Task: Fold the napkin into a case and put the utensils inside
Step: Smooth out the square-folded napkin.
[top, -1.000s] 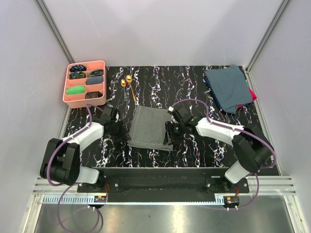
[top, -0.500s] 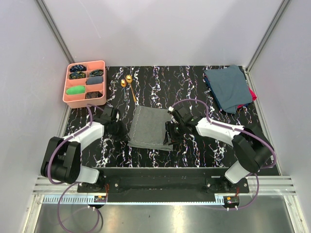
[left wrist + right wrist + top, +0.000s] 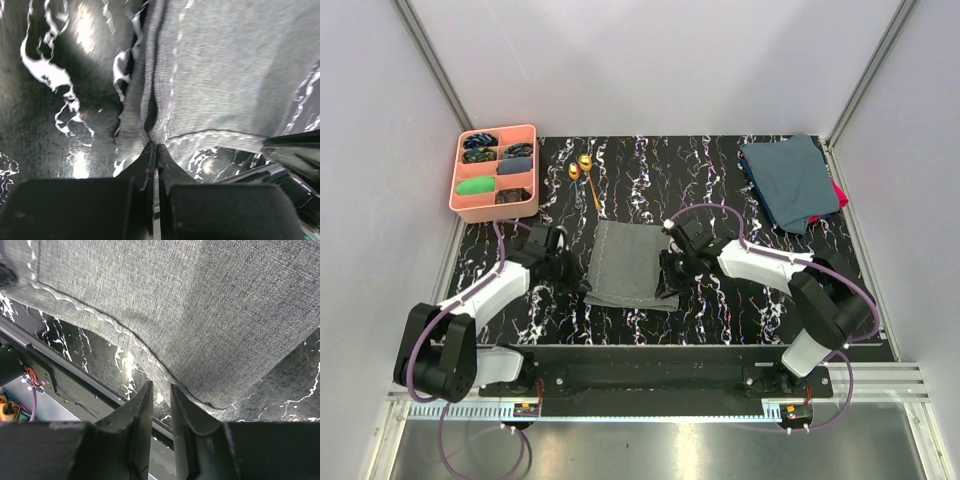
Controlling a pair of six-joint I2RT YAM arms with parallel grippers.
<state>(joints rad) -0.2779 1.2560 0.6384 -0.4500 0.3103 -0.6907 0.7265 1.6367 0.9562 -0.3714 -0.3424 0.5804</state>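
Observation:
The grey napkin [image 3: 626, 262] lies flat on the black marbled table [image 3: 720, 180], between my two arms. My left gripper [image 3: 581, 284] is at its near left corner, shut on a pinched fold of the napkin [image 3: 225, 75]; the left wrist view shows the jaws [image 3: 156, 145] closed on the hem. My right gripper [image 3: 667, 285] is at the near right corner. Its jaws [image 3: 161, 385] stand a narrow gap apart, and the napkin [image 3: 175, 300] hem runs just past the tips. The two gold utensils [image 3: 585, 172] lie on the table behind the napkin.
A pink compartment tray [image 3: 494, 131] with small items stands at the back left. Folded dark blue-teal cloths [image 3: 790, 180] lie at the back right. The table's black front rail [image 3: 660, 355] runs close below both grippers.
My left gripper has shut on the napkin's near left corner and moved slightly inward. My right gripper's jaws have narrowed at the near right corner.

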